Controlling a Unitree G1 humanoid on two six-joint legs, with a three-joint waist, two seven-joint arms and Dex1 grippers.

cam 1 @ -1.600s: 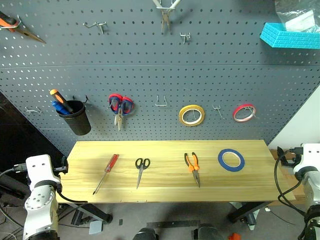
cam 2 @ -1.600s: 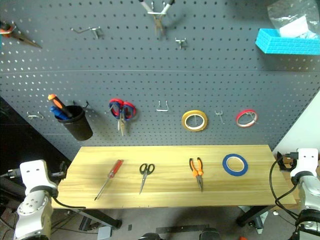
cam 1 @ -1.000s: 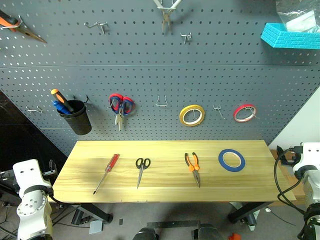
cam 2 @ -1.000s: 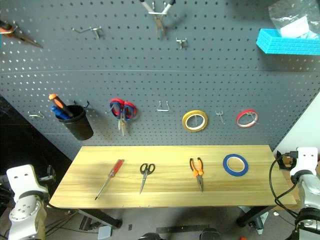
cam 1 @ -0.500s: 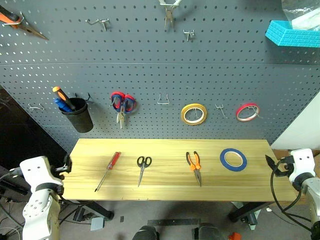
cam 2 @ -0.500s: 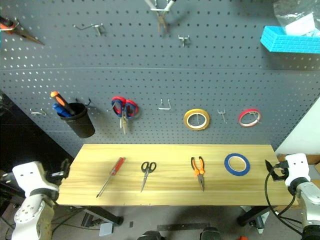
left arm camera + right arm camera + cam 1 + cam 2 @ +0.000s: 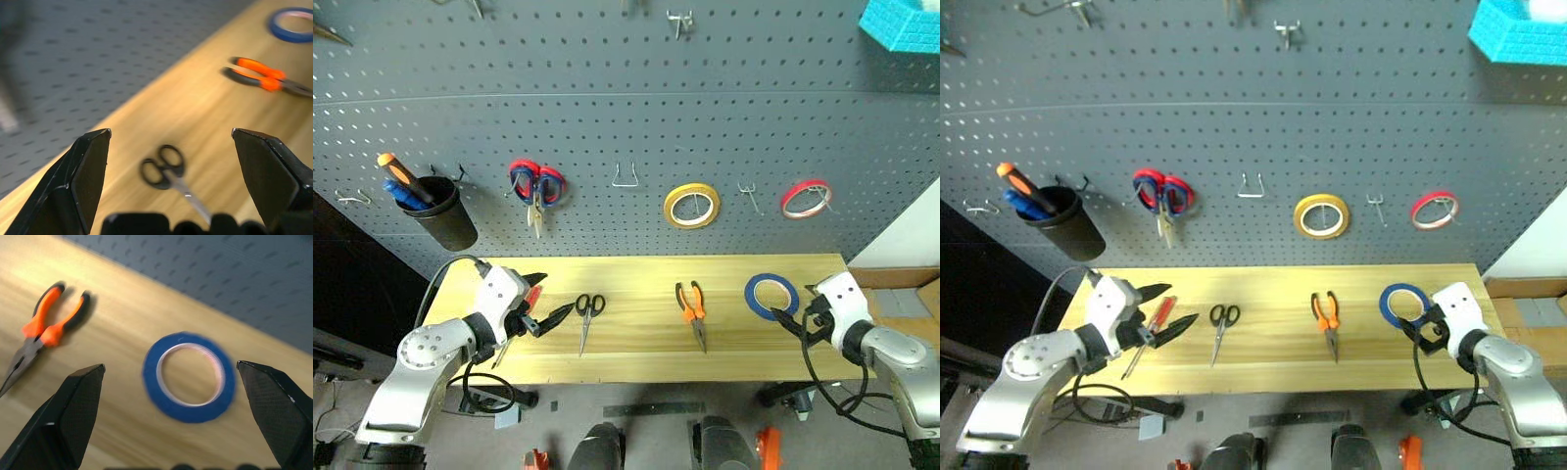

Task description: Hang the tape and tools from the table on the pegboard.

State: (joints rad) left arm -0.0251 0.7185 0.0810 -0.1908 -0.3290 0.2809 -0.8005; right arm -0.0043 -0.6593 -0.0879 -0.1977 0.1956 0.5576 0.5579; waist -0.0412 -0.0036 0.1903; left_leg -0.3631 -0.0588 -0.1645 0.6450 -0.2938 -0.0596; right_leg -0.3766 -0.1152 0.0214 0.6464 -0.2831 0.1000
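two grippers spread wide and empty over table (image 7: 636,338): left gripper (image 7: 551,311) near red screwdriver (image 7: 1157,320), right gripper (image 7: 790,315) just beside blue tape (image 7: 771,295).

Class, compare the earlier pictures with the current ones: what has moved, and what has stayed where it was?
Both arms swung inward over the light wooden table. The left end effector, open, now sits by the slim red-handled screwdriver; the right end effector, open, sits beside the flat blue tape ring. Nothing was grasped. The small black-handled scissors and orange-handled pliers lie as before.
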